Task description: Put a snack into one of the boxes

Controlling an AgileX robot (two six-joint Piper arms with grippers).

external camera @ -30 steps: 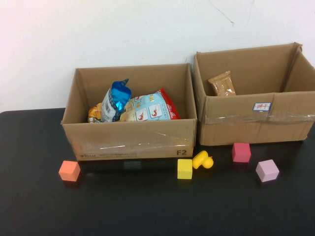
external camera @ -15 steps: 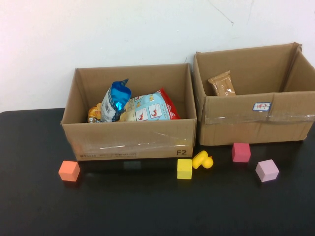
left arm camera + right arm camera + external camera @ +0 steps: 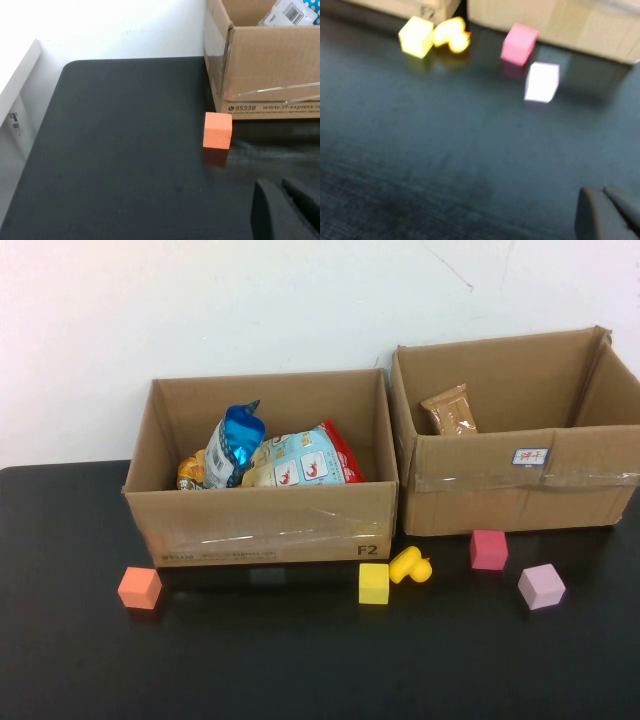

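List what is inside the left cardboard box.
The left box holds a blue bag, a red-edged shrimp snack bag and an orange packet at the left. Anything beneath them is covered. Both grippers are out of the high view.

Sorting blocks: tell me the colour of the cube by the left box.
Orange; left wrist view shows it best.

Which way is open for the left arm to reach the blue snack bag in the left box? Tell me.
Probably from above: the left box is open-topped and the blue snack bag stands tall inside. The left hand is held high, back from the orange cube, and the box wall blocks a low approach. The right hand is well back from the other blocks.
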